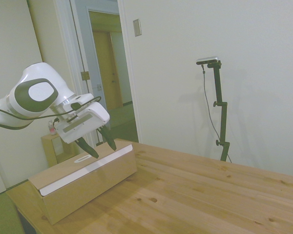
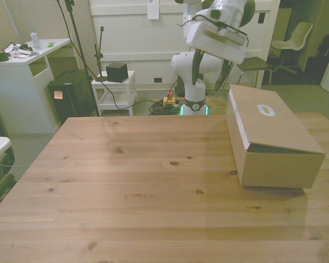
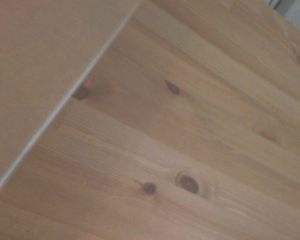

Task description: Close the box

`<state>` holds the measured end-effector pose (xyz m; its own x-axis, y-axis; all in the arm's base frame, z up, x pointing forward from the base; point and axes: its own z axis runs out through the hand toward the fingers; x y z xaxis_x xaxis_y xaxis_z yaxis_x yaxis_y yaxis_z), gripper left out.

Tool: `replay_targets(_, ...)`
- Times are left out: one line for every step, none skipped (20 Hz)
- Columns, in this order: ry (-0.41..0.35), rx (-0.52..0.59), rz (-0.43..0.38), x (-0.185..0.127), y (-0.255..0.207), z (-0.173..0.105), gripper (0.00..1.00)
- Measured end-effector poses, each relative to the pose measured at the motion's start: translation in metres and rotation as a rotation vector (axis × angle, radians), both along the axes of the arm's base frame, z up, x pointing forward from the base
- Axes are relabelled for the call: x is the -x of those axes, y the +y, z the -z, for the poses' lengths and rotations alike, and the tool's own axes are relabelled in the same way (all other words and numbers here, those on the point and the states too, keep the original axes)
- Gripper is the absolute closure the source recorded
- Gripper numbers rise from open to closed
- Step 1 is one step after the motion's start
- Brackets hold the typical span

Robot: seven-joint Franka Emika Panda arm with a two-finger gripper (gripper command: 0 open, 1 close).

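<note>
- The box (image 1: 83, 183) sits at lower left of the side view, on the table (image 1: 210, 195). In the front view it sits at right centre (image 2: 274, 137).
- Lid (image 2: 271, 118) is down over the box. A thin white strip shows along the front seam in the side view, so I judge it not fully seated.
- My gripper (image 1: 95, 145) hangs in the air left of the box in the front view, fingers spread wide, holding nothing. The tips do not touch the cardboard.
- In the front view my gripper (image 2: 208, 71) appears up and left of the box.
- Key relation: box lies below and to the right of me in the front view, its long axis running toward the lower left of the side view.
- Judgement: a downward press along that axis would seat the lid.
- Wrist view: lid edge (image 3: 40, 65) above bare table (image 3: 200, 150).
</note>
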<state>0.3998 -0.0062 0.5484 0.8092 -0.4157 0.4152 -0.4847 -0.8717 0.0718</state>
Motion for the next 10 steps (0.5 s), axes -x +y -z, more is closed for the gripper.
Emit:
replay_targets(0.004,-0.038,0.027,0.001,-0.012,0.003,0.0)
replay_targets(0.007,-0.071,0.048,0.002,-0.021,0.008,0.0)
replay_targets(0.01,-0.099,0.066,0.002,-0.028,0.016,0.0)
replay_targets(0.01,-0.128,0.073,0.002,-0.031,0.024,0.0)
replay_targets(0.009,-0.157,0.071,0.002,-0.033,0.033,0.0)
replay_targets(0.009,-0.183,0.073,0.002,-0.034,0.042,0.0)
replay_targets(0.01,-0.204,0.079,0.003,-0.036,0.05,0.0)
replay_targets(0.011,-0.223,0.087,0.003,-0.037,0.058,0.0)
replay_targets(0.013,-0.244,0.096,0.003,-0.039,0.066,0.0)
replay_targets(0.012,-0.269,0.104,0.002,-0.039,0.074,0.0)
